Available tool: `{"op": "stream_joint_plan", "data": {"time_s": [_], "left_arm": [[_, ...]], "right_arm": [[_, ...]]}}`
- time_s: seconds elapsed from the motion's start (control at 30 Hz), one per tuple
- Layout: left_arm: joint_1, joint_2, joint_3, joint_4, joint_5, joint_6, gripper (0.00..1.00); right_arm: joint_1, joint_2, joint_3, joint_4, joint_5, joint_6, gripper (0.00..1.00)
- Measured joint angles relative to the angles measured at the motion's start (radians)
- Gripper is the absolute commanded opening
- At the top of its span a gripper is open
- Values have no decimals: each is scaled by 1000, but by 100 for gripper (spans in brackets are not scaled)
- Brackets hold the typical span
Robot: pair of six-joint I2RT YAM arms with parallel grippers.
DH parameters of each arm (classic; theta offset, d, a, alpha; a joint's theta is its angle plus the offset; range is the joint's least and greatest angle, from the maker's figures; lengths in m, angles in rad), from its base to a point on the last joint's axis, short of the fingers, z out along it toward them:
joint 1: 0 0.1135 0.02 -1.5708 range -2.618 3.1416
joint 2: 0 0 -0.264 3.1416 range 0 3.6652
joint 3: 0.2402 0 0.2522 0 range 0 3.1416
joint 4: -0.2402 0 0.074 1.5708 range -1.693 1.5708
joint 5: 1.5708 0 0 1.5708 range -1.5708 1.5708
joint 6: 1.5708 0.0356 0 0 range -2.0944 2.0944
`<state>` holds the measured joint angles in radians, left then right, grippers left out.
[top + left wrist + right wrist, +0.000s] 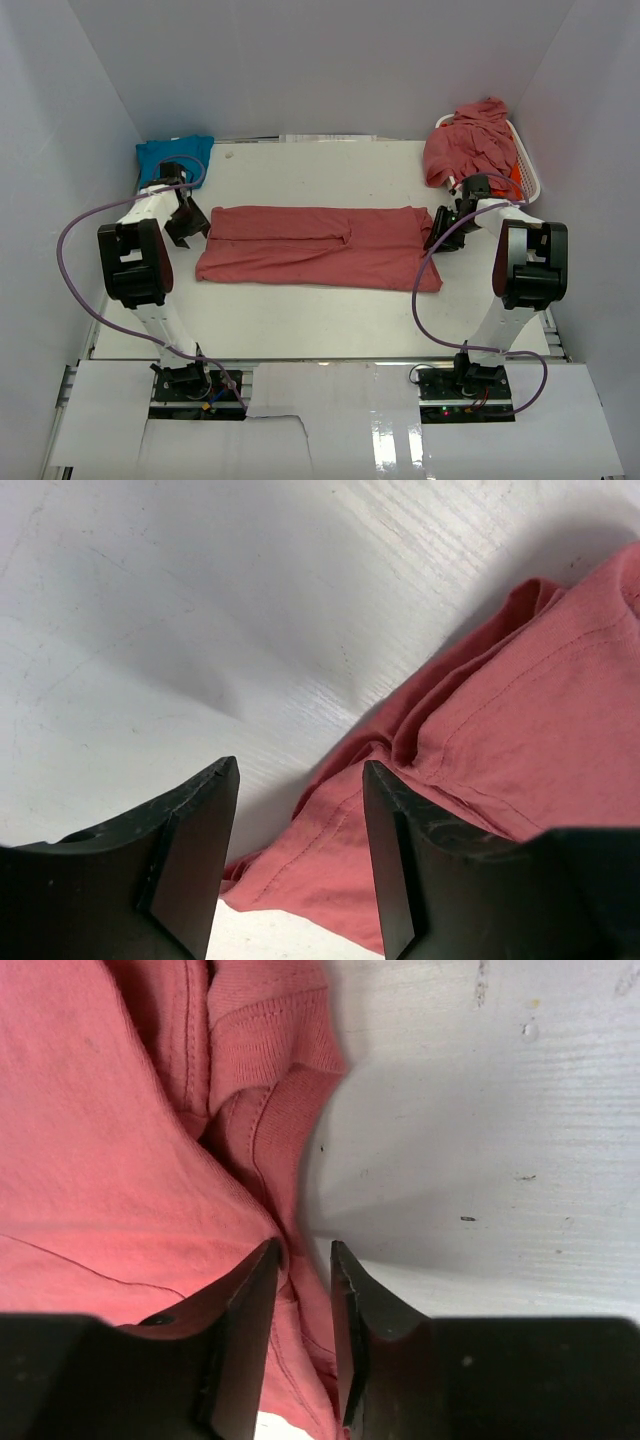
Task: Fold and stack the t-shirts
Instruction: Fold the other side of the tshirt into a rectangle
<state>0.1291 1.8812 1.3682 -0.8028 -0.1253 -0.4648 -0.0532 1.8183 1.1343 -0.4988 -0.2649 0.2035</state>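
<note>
Your rose shirt (320,245) lies folded lengthwise. The left gripper (300,775) stands released and the right gripper (305,1252) narrowly parted, gripping nothing. Next, I judge, pinch both ends and fold across.

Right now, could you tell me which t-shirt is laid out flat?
The rose-red t-shirt spread out in the middle; the turquoise t-shirt is folded in the far-left corner, and the rose-red heap lies on the basket.

basket (530,168) mostly buried by heaped shirts (470,145), turquoise shirt (165,152) apparently part-hidden
</note>
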Motion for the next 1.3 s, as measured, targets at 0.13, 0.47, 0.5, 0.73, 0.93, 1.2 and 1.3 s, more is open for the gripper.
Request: {"op": "stream_joint_plan", "data": {"time_s": [0.13,0.47,0.5,0.73,0.93,1.2,1.3], "left_arm": [[0,-1,0,3,-13,-8,64],[0,-73,9,-7,-11,12,65],[0,-92,-3,-3,-6,16,65],[0,-224,-159,-34,42,28,76],[0,-252,-210,-53,72,32,77],[-3,-323,-206,21,198,34,78],[-21,-327,-170,40,219,24,78]], "right_arm": [[0,0,5,-1,2,-3,43],[0,-96,60,-70,6,5,87],[0,-126,55,-75,2,4,87],[0,-327,-106,-90,-68,27,87],[0,-404,-293,-132,-125,85,85],[0,-575,-358,-150,-150,157,84],[6,-575,-358,-156,-143,160,84]]}}
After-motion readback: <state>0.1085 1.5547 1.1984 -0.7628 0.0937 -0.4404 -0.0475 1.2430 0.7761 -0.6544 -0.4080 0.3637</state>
